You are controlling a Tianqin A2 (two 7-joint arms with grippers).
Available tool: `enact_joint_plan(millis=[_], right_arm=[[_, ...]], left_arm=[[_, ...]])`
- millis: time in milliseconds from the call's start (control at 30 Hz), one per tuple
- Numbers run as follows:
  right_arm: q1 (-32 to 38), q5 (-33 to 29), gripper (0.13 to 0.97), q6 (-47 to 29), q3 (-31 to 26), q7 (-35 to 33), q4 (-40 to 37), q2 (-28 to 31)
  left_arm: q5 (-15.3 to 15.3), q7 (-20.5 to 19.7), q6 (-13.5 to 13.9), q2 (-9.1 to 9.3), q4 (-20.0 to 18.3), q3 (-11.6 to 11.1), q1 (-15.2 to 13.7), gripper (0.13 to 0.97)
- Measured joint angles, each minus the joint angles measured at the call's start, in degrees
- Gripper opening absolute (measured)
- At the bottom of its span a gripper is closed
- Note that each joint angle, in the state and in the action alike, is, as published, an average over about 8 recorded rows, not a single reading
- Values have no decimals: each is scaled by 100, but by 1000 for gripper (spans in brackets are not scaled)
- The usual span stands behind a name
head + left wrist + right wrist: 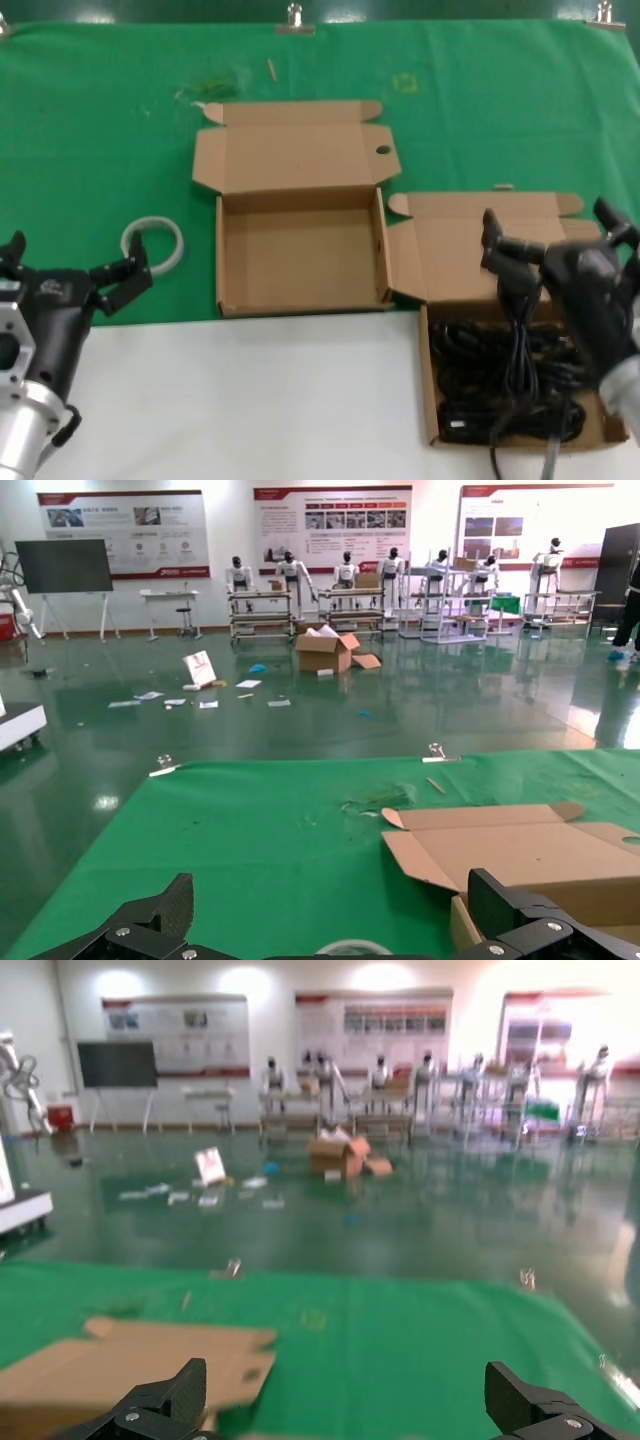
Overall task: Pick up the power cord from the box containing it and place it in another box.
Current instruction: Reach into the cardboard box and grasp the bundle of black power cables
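Observation:
The power cord (pixel 517 350) is a long narrow black bundle lying in the wing-flapped cardboard box (pixel 427 385) at the right, among other black cable loops. It runs from under my right gripper to past the box's front edge. My right gripper (pixel 548 218) hovers over the back of this box, fingers wide apart and empty; the right wrist view (pixel 350 1400) shows nothing between them. The other box (pixel 300 300), whose lid has a round hole (pixel 383 150), stands empty at the centre. My left gripper (pixel 80 257) is open and idle at the lower left.
A white tape ring (pixel 152 243) lies on the green cloth (pixel 100 130) just beyond my left gripper, also low in the left wrist view (pixel 350 946). The centre box's lid (pixel 520 855) shows there too. A white table strip (pixel 250 400) runs along the front.

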Motion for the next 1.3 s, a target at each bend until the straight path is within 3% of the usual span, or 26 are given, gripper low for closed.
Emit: enact_joint_plan(millis=[167,367,700,900,1300], right_arm=[[-462,1031,966,793,-651,-221,298,690],[-946,1609,964,1071,-773,-184,2,860],[-892,1745,939,864,-617,62,-421,596],[-654,1739,903,721,-625,117,-698,467],[-268,1851,708,662,-819,96,-1088,411]], left_arm=[[1,0,0,0,0,0,0,966],[1,0,0,0,0,0,0,966],[0,0,0,0,0,0,0,931],[0,-1,0,0,0,0,0,855],[1,-1,0,0,0,0,0,663]])
